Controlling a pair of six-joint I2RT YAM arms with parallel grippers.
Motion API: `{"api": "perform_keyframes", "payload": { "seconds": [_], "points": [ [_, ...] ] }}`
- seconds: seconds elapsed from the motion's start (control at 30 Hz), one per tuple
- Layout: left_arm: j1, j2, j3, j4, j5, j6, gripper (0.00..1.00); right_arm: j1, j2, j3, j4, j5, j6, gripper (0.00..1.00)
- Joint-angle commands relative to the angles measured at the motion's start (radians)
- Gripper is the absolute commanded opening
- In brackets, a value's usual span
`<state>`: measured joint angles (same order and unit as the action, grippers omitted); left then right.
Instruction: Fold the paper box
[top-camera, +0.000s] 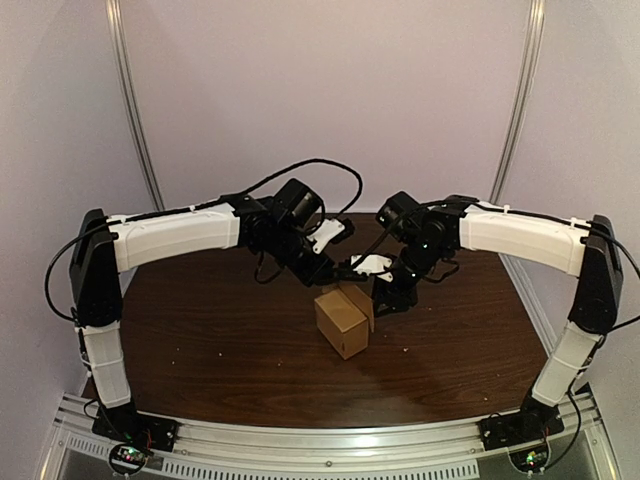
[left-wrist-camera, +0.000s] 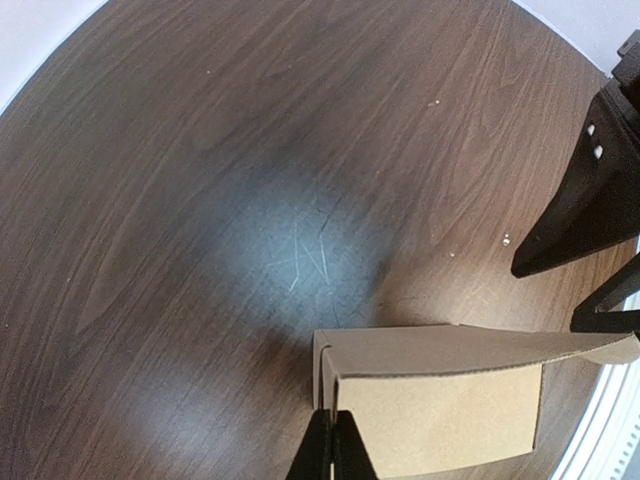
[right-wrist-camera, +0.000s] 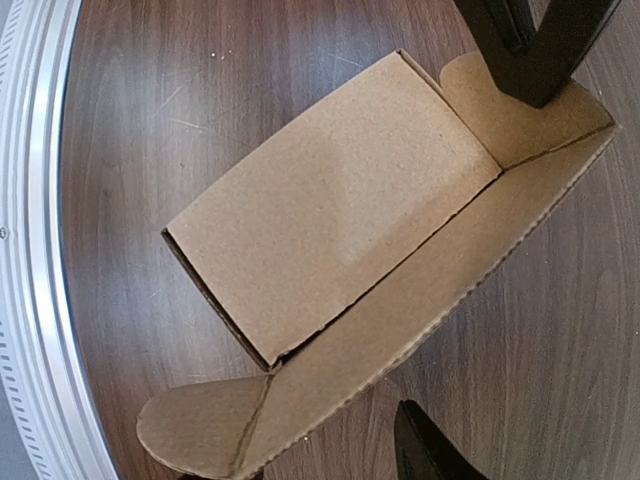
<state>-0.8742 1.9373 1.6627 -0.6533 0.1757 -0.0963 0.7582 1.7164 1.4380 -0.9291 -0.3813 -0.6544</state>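
The brown cardboard box (top-camera: 342, 322) stands mid-table with its top open. In the left wrist view, my left gripper (left-wrist-camera: 335, 452) is shut on the thin end flap at the corner of the box (left-wrist-camera: 440, 410). From the right wrist camera, the box (right-wrist-camera: 320, 220) shows one inner panel folded down and its long lid with rounded end tabs spread outward. My right gripper (right-wrist-camera: 325, 462) is open across the lid's edge, with one finger (right-wrist-camera: 428, 450) just outside it. The left gripper's fingers (right-wrist-camera: 530, 50) pinch the far tab. In the top view both grippers (top-camera: 335, 282) (top-camera: 385, 295) meet at the box's far side.
The dark wooden table (top-camera: 200, 330) has a metal rail (top-camera: 320, 440) along its near edge, also visible in the right wrist view as the rail (right-wrist-camera: 30, 250). Pale walls with two upright poles (top-camera: 135, 110) enclose the back. The right gripper's fingers (left-wrist-camera: 575, 210) hang just beyond the box.
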Motion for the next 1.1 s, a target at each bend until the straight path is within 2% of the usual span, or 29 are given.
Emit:
{"api": "perform_keyframes", "payload": {
  "seconds": [0.0, 0.33, 0.47, 0.7, 1.07],
  "points": [
    [-0.002, 0.011, 0.028, -0.022, 0.006, -0.013, 0.0, 0.007, 0.015, 0.034, 0.009, -0.047, 0.059, 0.46],
    [-0.002, 0.007, 0.031, -0.035, -0.005, -0.021, 0.0, 0.007, -0.047, -0.026, -0.046, -0.129, -0.043, 0.53],
    [-0.002, 0.009, 0.032, -0.037, -0.005, -0.023, 0.0, 0.01, -0.076, -0.034, 0.002, -0.102, -0.012, 0.55],
    [-0.002, 0.007, 0.032, -0.043, -0.004, -0.035, 0.0, 0.023, -0.016, 0.02, 0.012, -0.101, 0.048, 0.58],
    [-0.004, 0.008, 0.029, -0.045, 0.001, -0.045, 0.0, 0.032, 0.032, 0.06, 0.064, -0.042, 0.159, 0.58]
  ]
}}
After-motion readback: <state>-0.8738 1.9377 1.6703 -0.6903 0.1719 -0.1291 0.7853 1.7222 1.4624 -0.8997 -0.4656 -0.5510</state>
